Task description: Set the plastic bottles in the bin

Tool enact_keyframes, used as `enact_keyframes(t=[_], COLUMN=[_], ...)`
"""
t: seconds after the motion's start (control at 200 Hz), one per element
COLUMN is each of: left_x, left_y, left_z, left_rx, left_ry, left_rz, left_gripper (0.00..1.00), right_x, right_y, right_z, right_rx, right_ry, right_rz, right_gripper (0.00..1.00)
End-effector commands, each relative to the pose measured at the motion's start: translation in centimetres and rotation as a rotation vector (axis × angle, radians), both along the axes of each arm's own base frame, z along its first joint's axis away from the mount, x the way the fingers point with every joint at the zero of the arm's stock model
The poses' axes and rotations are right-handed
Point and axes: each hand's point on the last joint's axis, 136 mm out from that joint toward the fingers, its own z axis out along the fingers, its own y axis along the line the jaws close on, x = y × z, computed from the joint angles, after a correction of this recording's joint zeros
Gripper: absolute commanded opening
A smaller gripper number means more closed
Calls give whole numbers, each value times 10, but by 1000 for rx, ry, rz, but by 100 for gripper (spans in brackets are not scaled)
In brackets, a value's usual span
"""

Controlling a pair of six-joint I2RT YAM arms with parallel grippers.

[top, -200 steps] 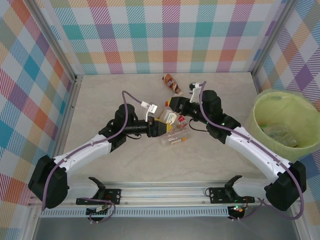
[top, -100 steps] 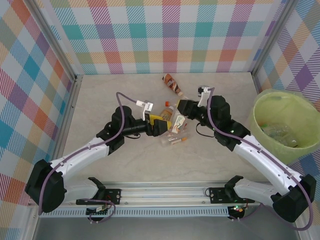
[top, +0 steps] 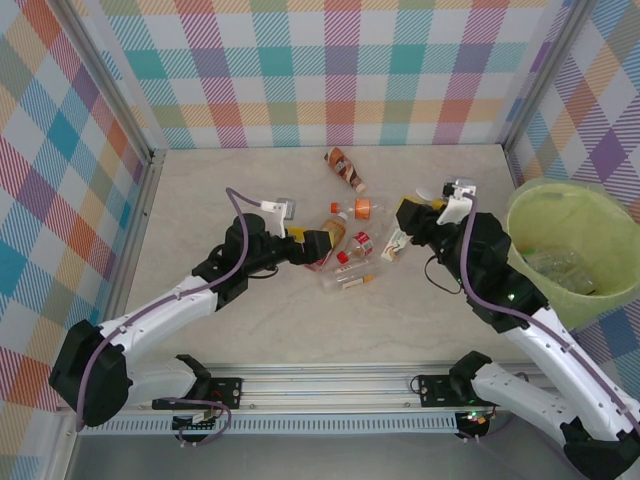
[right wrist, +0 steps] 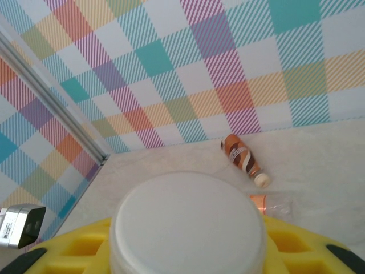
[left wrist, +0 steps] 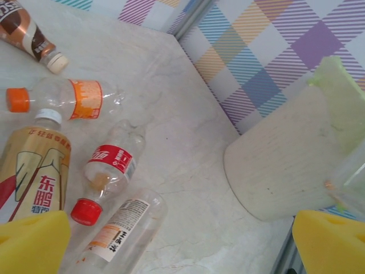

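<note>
Lying low over the pale stone-patterned table (top: 200, 200), the left arm stretches from its near-left base toward the middle. The left gripper (top: 320, 243) has its yellow foam pads (left wrist: 31, 242) spread wide and grasps nothing, just over a gold-labelled bottle with a white cap (left wrist: 34, 171). Close by lie a clear bottle with an orange label and orange cap (left wrist: 63, 98), a red-labelled bottle with a red cap (left wrist: 108, 171), a clear bottle with a white and orange label (left wrist: 122, 228) and, nearer the far wall, a brown bottle with a pale cap (top: 345, 168).

The right arm rises from the near-right base with its elbow bent. The right gripper (top: 403, 230) is clenched on a small clear plastic bottle (top: 396, 244), whose round white end (right wrist: 188, 217) sits between its pads.

The large round pale yellow-green plastic bin (top: 513, 245) stands against the right wall, just beside the right forearm, with clear bottles inside. Bare table lies left of the left arm and along the far checked wall (top: 300, 80) on either side of the brown bottle.
</note>
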Motion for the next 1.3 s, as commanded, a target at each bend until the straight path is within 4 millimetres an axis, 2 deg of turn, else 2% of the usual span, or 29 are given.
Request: enact_keyframes(t=[0.0,0.37,0.455,0.635,0.77,0.86,0.975,1.055,1.11,1.225,1.295], left_x=[11,15,16,18,18,19,19,18,17,14,13], left_y=[4,3,2,0,-3,-4,-5,-5,-5,0,4], left_z=[-9,-18,-20,-25,-27,-28,-29,-29,-29,-29,-30], left_rx=[21,28,31,30,21,17,3,0,1,2,5], left_ry=[26,38,44,65,78,84,89,92,94,93,88], left_rz=[55,68,68,68,59,57,63,60,57,67,80], left_gripper=[100,100,100,100,100,100,100,100,100,100,100], right_x=[-8,-53,-63,-78,-94,-91,-59,-36,-25,-13,-5], right_y=[-30,-104,-118,-156,-180,-188,-183,-188,-195,-215,-230], right_z=[28,132,148,172,189,188,169,153,140,121,102], right_rx=[-76,-217,-267,-409,-430,-492,-633,-634,-603,-546,-552], right_ry=[-108,-491,-551,-567,-586,-516,-382,-273,-198,-114,-27], right_rz=[-112,-383,-443,-654,-771,-821,-853,-861,-862,-891,-920], right_gripper=[0,0,0,0,0,0,0,0,0,0,0])
